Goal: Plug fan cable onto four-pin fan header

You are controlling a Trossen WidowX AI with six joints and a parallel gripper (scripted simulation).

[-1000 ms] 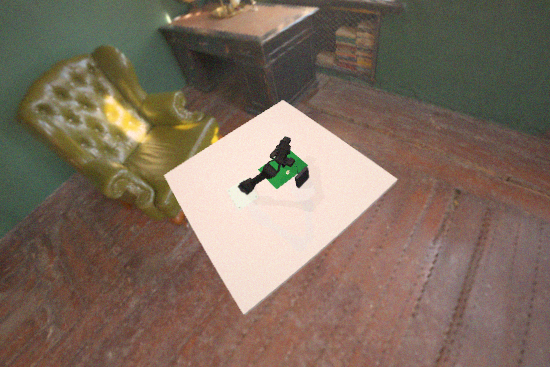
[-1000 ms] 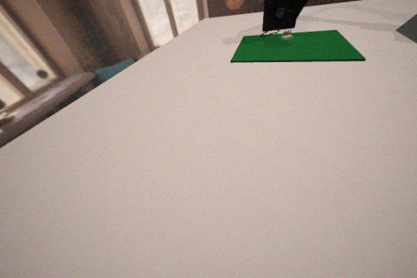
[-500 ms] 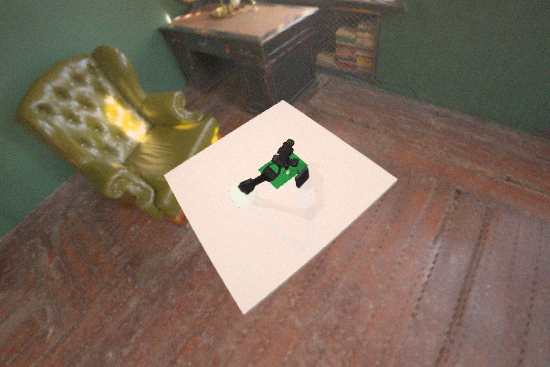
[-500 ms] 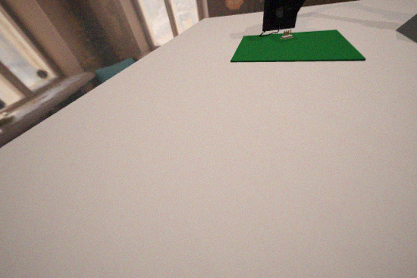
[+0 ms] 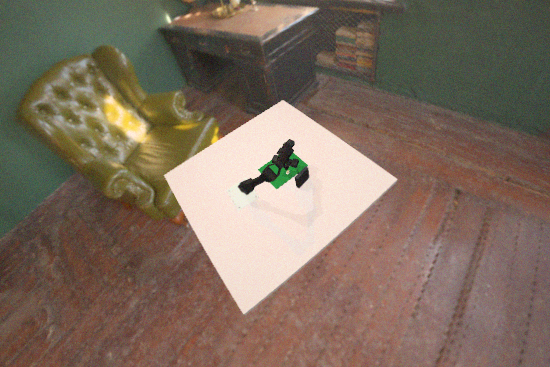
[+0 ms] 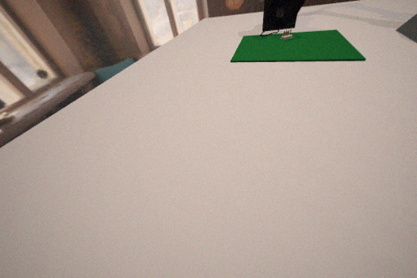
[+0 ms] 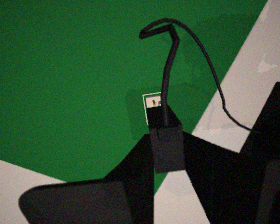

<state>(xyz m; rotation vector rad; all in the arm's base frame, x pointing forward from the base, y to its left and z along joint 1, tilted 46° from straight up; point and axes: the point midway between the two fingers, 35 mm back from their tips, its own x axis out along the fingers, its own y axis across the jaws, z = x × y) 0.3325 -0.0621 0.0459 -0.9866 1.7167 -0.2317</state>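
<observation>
My gripper (image 7: 162, 137) (image 6: 279, 29) is shut on the black plug (image 7: 167, 147), with the thin black cable (image 7: 168, 65) (image 6: 270, 34) looping away from it. The white four-pin header (image 7: 151, 102) (image 6: 286, 36) (image 5: 287, 172) stands on the green board (image 7: 65, 90) (image 6: 299, 52) (image 5: 278, 182). In the wrist view the plug covers part of the header. In the exterior view the header's pins show bare, with the fingers above and behind them. The plug's underside is hidden, and its exact height over the pins cannot be told.
A black upright block (image 5: 302, 177), seemingly the fan, stands by the board's edge on the pale table (image 5: 260, 267). The arm's base (image 5: 247, 186) is on the board's other side. A dark grey shape (image 6: 411, 29) cuts into the exterior view's right edge.
</observation>
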